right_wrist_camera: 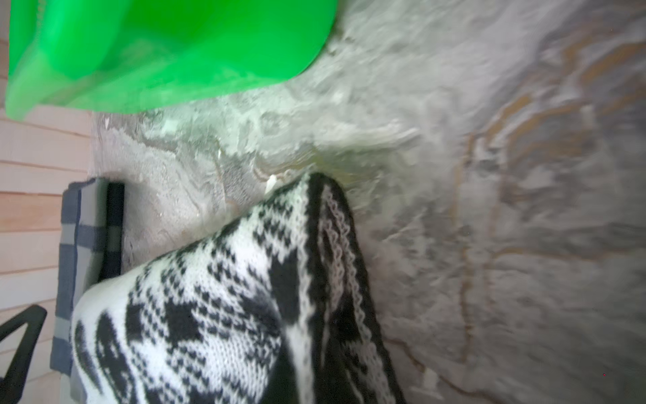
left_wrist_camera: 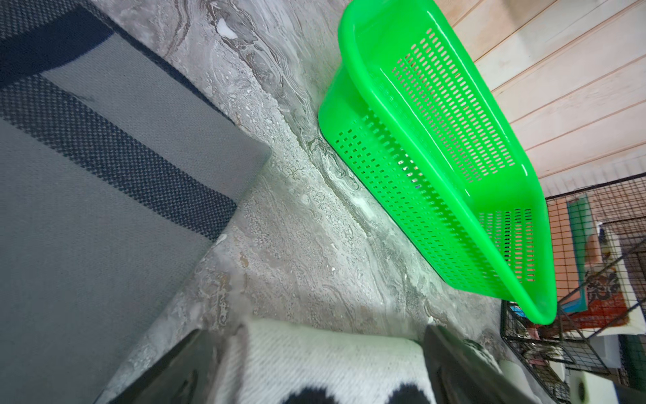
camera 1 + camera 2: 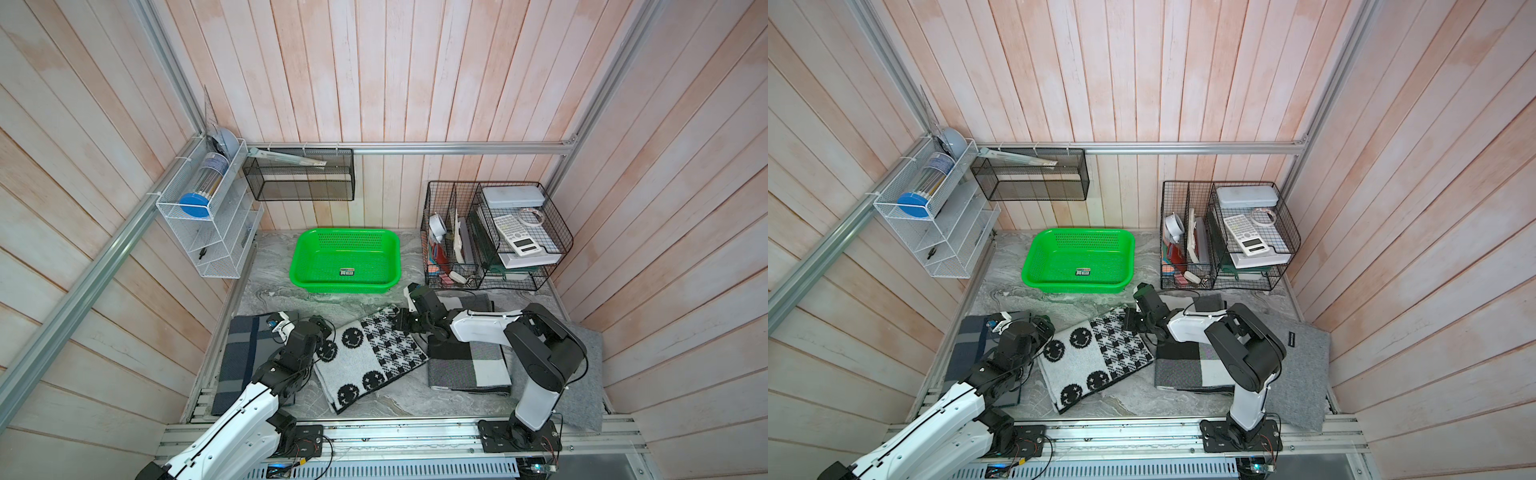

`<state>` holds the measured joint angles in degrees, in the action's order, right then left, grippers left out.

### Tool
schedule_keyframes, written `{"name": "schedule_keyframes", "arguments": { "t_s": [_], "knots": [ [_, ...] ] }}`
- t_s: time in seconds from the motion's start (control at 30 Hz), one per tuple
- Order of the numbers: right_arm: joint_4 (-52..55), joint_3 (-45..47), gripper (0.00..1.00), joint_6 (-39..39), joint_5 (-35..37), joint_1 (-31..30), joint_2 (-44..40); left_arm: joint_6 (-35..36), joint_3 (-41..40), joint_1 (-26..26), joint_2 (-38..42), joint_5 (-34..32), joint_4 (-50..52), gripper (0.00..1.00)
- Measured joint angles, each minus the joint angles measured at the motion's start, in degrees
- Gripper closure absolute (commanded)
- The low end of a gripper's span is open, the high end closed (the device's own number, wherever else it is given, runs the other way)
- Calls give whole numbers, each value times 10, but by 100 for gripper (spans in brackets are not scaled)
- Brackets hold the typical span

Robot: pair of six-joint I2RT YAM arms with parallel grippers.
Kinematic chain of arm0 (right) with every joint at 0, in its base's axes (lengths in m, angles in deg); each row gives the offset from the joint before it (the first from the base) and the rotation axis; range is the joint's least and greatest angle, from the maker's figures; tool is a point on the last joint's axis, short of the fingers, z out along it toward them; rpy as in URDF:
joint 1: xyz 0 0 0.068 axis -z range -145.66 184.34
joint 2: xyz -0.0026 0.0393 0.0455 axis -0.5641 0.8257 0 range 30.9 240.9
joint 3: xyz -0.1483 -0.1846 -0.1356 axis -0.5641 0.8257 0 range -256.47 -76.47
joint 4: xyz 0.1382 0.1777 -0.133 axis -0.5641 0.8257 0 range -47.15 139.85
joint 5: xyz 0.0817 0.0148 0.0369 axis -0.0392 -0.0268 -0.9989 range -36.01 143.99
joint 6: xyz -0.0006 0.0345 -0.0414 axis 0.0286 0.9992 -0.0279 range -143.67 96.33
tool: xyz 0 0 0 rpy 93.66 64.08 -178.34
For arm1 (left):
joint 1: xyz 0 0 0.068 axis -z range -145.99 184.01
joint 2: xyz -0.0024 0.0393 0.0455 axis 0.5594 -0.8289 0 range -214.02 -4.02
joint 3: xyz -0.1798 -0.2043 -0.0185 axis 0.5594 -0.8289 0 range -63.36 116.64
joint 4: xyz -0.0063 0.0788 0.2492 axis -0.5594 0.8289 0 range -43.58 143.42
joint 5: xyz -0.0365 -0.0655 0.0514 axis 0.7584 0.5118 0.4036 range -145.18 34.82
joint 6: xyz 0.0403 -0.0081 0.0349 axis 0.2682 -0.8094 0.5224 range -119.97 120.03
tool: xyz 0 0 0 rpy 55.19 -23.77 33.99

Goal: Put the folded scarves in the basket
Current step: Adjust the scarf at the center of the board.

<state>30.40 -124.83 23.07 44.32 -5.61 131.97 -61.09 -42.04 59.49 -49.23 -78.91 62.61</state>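
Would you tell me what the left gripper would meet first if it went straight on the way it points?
Probably the black-and-white scarf, whose edge lies between the left gripper's open fingers; beyond that, bare tabletop, then the green basket. Depth is unclear.

Two matching arms.

Left arm (image 3: 245, 419): long white moulded shell with a thin black seam line. Black joint housings (image 3: 300, 341) sit further out. There is a small blue part (image 3: 272, 324) at the wrist.

Right arm (image 3: 536, 399): white lower link, chunky rounded black elbow (image 3: 540, 349), white forearm shell (image 3: 478, 328), black wrist block (image 3: 424, 301). A thin black cable (image 3: 488, 314) runs along the forearm.

Each arm is mounted on a flat black base plate (image 3: 519, 436). Red and black wires (image 3: 555, 449) trail off the right-hand one.

Left end effector (image 2: 314, 363): dark fingers (image 2: 465, 367), blurred in the wrist view, so no markings are readable.
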Motion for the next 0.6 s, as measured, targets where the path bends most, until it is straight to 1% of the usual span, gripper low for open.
{"name": "schedule_keyframes", "arguments": {
  "t_s": [0.07,0.1,0.2,0.27,0.33,0.6],
  "knots": [
    [-7,27,100,18,9,19,-22,0,0,-5,-11,9,-4,0],
    [-9,37,98,24,12,24,-30,1,0,-7,-19,13,-7,0],
    [-12,62,83,42,21,29,-54,5,2,-17,-51,30,-12,0],
    [-15,78,68,52,21,26,-68,12,9,-24,-76,43,-13,0],
    [-17,90,58,54,22,21,-79,19,13,-29,-94,55,-19,0],
    [2,93,41,36,19,-2,-89,49,14,-45,-128,120,-67,0]
  ]
}}
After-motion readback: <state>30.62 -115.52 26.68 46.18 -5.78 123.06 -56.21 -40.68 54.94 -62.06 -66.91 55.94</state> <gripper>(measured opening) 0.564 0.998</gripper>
